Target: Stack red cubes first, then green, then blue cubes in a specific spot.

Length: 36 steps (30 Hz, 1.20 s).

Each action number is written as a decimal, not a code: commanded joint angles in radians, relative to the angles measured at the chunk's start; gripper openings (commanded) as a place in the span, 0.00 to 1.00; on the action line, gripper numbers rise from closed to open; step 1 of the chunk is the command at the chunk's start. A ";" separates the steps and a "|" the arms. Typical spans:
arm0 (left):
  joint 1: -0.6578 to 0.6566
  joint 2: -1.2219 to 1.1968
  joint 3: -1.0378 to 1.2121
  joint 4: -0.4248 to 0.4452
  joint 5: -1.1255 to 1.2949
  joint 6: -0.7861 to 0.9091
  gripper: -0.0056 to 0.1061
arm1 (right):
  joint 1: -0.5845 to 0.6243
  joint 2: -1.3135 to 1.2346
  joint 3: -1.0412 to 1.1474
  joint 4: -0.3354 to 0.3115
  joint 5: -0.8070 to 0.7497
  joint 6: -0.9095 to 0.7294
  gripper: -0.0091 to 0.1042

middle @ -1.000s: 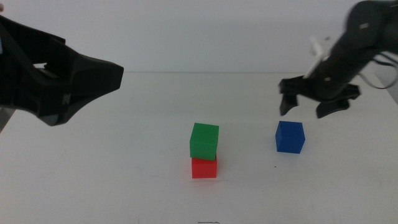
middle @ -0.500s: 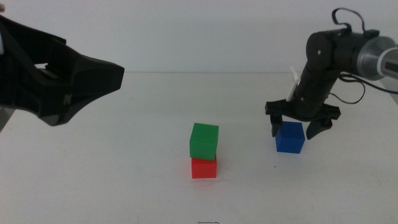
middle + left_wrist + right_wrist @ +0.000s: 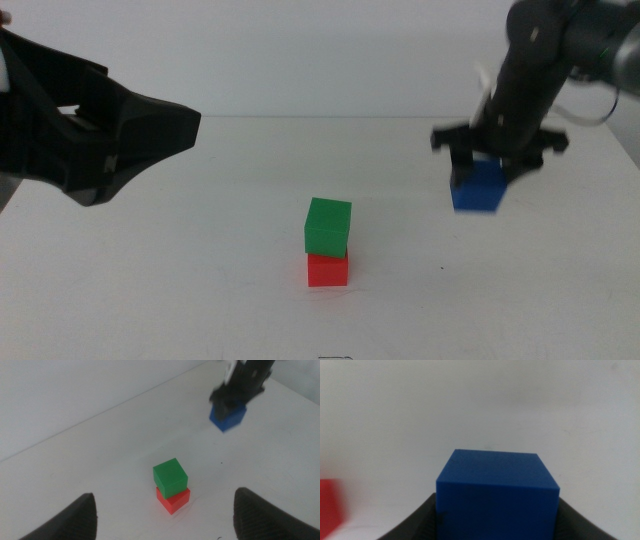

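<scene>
Counter [image 3: 200, 290]: plain white, bare apart from three cubes. No mark shows where the stacking spot is; judging by the pile, it is the patch near the middle front.

Left arm: waiting, raised at the left side of the middle view. Left gripper [image 3: 165, 512] hangs well to the left of the stack, fingers [image 3: 65, 522] spread wide, nothing between them.

Right arm: at work, coming in from the right. Right gripper [image 3: 497, 165] is clamped on the blue cube [image 3: 477, 188]; its fingers [image 3: 417, 522] press either side of the cube in the right wrist view. The cube looks lifted clear of the counter, a little blurred, well apart from the stack and to its right.

Stack: green cube [image 3: 328, 226] sits on the red cube [image 3: 328, 269], touching, turned slightly askew to it so the edges do not line up. The pile stands upright.

Progress, as judged: red is placed, green is placed on it; two of three steps done. Blue is grasped but not yet delivered. Left to do: carry blue across to the stack, set it squarely on green, release. The skewed green top leaves less margin for a clean landing.
</scene>
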<state>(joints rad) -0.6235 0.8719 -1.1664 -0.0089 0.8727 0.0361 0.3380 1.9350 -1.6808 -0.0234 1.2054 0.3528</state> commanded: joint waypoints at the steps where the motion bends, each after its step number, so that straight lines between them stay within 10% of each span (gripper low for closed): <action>1: -0.002 0.000 -0.027 -0.001 -0.068 -0.011 0.89 | 0.030 -0.119 -0.080 -0.014 0.102 0.051 0.07; 17: -0.002 0.000 -0.027 0.000 -0.068 -0.011 0.89 | 0.383 -0.134 -0.124 -0.135 0.068 0.258 0.07; 36: -0.002 0.000 -0.027 0.000 -0.068 -0.011 0.89 | 0.435 0.016 -0.321 -0.129 0.095 0.329 0.07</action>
<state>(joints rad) -0.6235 0.8727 -1.1664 -0.0079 0.8729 0.0361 0.7710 1.9907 -1.9488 -0.1347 1.2429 0.6834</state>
